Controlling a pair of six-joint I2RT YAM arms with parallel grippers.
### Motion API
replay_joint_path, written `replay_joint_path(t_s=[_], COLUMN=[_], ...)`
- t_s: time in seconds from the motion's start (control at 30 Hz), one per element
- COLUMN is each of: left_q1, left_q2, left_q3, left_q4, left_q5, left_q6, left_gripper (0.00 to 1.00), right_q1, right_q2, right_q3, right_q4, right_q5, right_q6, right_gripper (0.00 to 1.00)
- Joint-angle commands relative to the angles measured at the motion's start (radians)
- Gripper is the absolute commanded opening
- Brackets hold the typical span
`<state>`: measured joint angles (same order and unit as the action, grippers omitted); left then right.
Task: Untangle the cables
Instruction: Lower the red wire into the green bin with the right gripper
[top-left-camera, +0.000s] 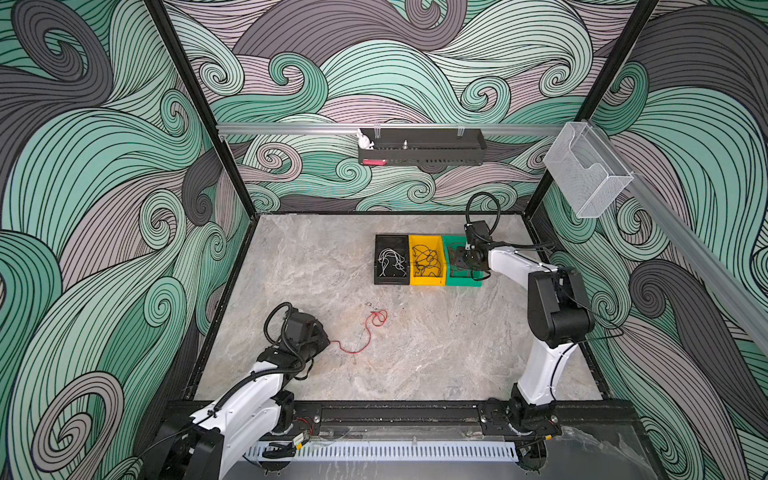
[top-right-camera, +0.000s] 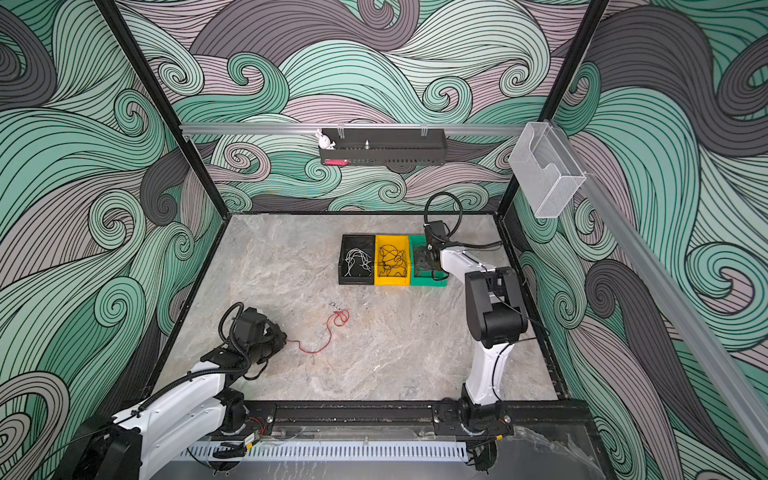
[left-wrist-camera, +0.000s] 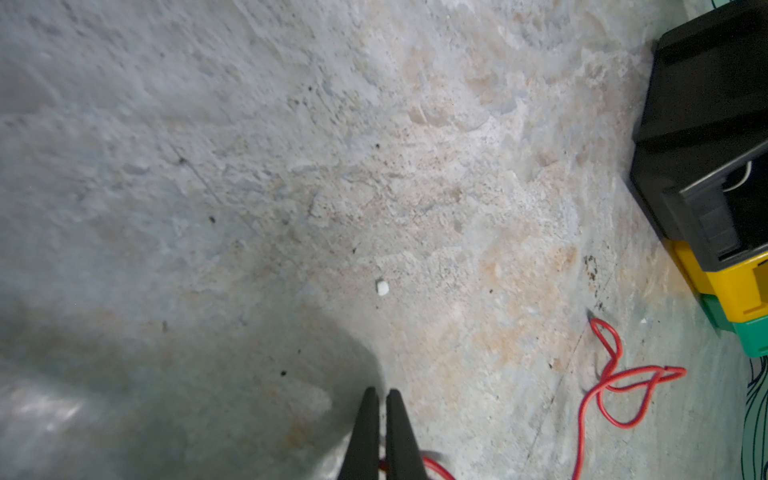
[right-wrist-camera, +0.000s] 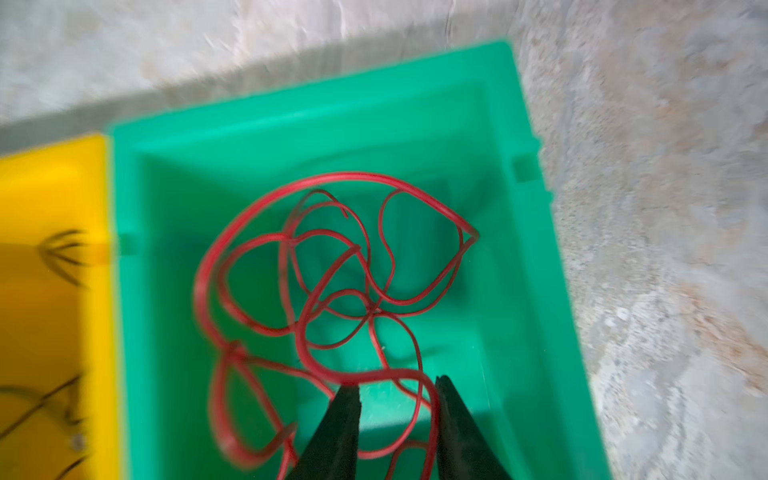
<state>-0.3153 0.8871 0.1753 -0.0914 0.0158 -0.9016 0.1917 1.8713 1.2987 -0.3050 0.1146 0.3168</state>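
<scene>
One red cable (top-left-camera: 368, 333) lies loose on the marble table, with a small knot of loops at its far end (left-wrist-camera: 614, 376). My left gripper (left-wrist-camera: 381, 390) rests low on the table at that cable's near end, shut on it; the red strand shows between the jaws near their base. In both top views three bins stand in a row: a black bin (top-left-camera: 390, 240) with white cables (top-left-camera: 390, 262), a yellow bin (top-left-camera: 427, 282) with black cables (top-left-camera: 424, 259), and a green bin (right-wrist-camera: 316, 104) with tangled red cables (right-wrist-camera: 332, 257). My right gripper (right-wrist-camera: 397, 382) hangs open inside the green bin, a red strand draped across its fingertips.
A black shelf (top-left-camera: 422, 151) with a white figurine hangs on the back wall rail. A clear mesh basket (top-left-camera: 586, 170) hangs on the right rail. A tiny white scrap (left-wrist-camera: 382, 287) lies on the table. Patterned walls enclose the table on three sides.
</scene>
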Motion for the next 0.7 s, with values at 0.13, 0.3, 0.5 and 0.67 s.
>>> replay_joint_path(t_s=[0.13,0.3,0.5,0.67], left_q1=[0.006,0.007,0.007,0.006], left_q2=[0.012,0.003,-0.015,0.002], left_q3=[0.048,0.045,0.044,0.041], left_q4=[-0.051,-0.052,-0.053,-0.002], left_q5=[0.070,0.080,0.092,0.147], left_q6=[0.043,0.041,0.048,0.059], left_gripper=[0.00,0.00,0.00,0.00], right_q1=[-0.006,-0.014,-0.014,-0.008], right_q2=[-0.092,-0.089,-0.131,-0.219], right_q3=[-0.008,-0.008,-0.025,-0.065], right_q4=[-0.024,-0.035,-0.037,-0.049], right_q5=[-0.034,-0.066,-0.088,-0.154], right_q6=[-0.010,-0.010,-0.010,-0.019], right_gripper=[0.44,0.47,0.51,0.54])
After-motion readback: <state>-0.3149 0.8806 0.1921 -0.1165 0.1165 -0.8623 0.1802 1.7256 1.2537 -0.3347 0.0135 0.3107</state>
